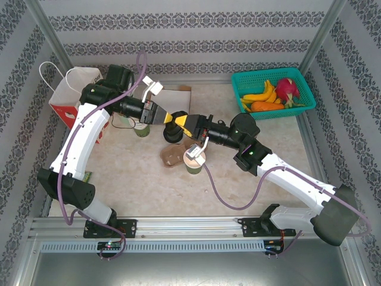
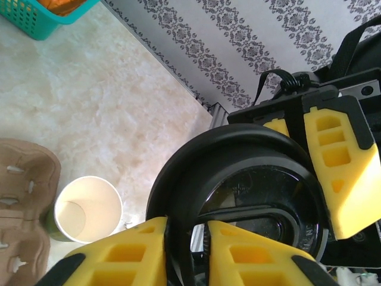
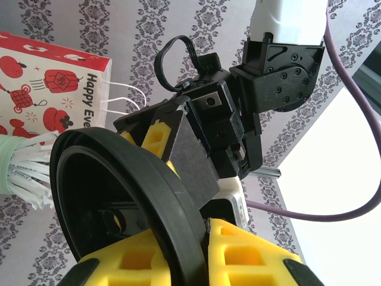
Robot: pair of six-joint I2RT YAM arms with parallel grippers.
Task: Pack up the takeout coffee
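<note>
left gripper [image 2: 187,232] and right gripper [image 3: 190,241] both pinch black lid [image 2: 238,179] rim, jaws nearly closed. Left wrist adds lidless cup [image 2: 88,210] lower left; right wrist, red bag [image 3: 53,83] upper left.

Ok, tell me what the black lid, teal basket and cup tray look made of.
The black lid looks plastic: smooth, glossy sheen on the rim. The teal basket: plastic, moulded lattice walls. The cup tray: probably pulp cardboard, matte brown, fibrous.

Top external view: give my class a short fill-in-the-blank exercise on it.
1. The left gripper and the right gripper both pinch the ___ lid.
2. The fruit basket stands at the far ___ corner.
3. The paper bag stands at the far ___ corner.
Missing words: black; right; left.
</note>
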